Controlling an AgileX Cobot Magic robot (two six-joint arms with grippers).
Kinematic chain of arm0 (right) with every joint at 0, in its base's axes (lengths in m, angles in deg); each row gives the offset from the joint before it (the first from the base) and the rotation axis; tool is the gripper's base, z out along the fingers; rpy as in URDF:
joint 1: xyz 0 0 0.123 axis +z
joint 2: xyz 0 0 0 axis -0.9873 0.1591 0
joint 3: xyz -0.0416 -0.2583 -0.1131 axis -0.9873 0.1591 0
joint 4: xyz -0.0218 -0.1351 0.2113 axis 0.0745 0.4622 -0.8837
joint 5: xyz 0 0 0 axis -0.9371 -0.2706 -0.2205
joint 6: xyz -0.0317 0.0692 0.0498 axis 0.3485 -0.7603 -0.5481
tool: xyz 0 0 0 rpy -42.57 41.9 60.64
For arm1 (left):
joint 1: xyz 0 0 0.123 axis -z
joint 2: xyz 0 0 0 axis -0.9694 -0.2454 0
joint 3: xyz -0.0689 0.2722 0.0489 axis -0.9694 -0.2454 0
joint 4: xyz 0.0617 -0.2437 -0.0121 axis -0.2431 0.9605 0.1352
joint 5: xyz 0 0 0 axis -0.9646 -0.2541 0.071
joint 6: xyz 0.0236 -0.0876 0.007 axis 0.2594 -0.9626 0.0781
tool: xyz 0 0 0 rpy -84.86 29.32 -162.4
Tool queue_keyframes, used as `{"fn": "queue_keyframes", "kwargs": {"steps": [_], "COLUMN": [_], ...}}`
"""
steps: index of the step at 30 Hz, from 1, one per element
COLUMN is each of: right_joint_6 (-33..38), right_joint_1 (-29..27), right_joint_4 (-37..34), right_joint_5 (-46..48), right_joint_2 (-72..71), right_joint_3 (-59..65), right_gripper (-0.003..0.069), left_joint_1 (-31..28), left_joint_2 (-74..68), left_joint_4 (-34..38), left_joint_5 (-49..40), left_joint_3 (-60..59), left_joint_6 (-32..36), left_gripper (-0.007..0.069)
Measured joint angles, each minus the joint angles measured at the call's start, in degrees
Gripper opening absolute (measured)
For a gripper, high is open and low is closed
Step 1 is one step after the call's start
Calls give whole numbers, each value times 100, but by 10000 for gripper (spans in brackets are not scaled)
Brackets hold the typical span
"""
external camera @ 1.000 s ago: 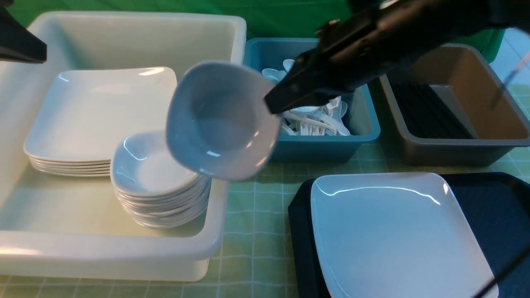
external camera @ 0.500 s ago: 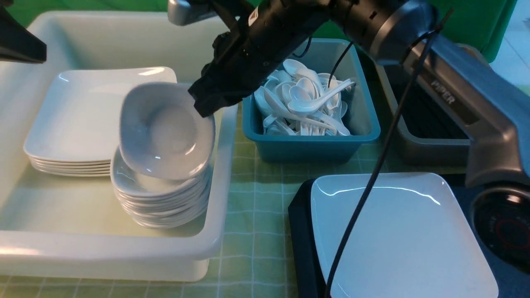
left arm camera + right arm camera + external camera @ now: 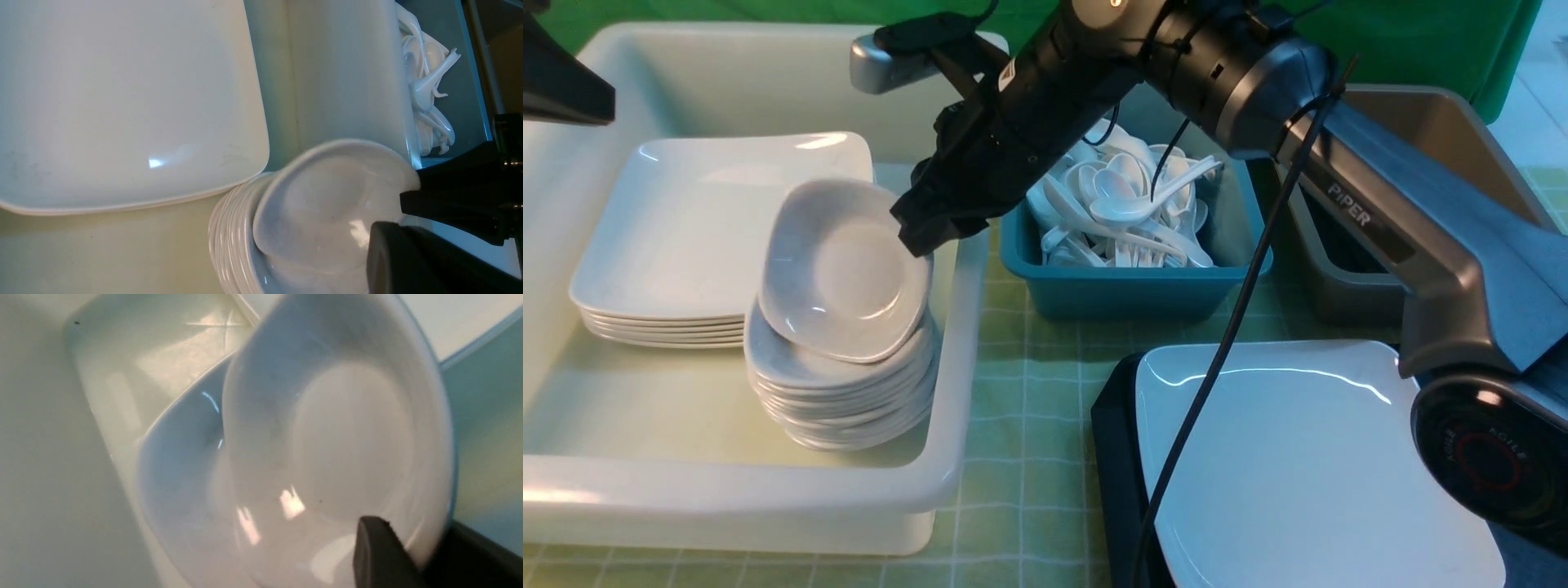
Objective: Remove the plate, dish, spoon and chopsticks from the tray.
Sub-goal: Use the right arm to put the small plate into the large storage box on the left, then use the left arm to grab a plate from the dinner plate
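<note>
The white tub (image 3: 768,490) holds stacked crockery, the tray (image 3: 1115,425) carries the plate (image 3: 1298,465), not yet cleared, and on the tub's stack of dishes (image 3: 849,400) the dish (image 3: 837,269) leans tilted, not nested. The right gripper (image 3: 915,237) straddles its rim, pinching or loose I cannot tell; a sideways pull now could drag the dish off the stack and chip it.

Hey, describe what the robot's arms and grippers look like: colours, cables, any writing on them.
The right arm has a grey link lettered PIPER, black round joints, one with a red ring, and a thin black cable alongside. Its gripper is matte black, beside a silver-grey housing. Of the left arm only a black wedge shows.
</note>
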Motion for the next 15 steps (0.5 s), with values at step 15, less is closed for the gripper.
{"fn": "queue_keyframes", "kwargs": {"steps": [15], "right_joint_6": [229], "right_joint_1": [0], "right_joint_4": [135], "right_joint_5": [-147], "right_joint_2": [5], "right_joint_3": [-287], "right_gripper": [372], "left_joint_1": [0], "left_joint_2": [0], "left_joint_4": [0], "left_joint_5": [27], "left_joint_3": [0], "left_joint_6": [0], "left_gripper": [-1]}}
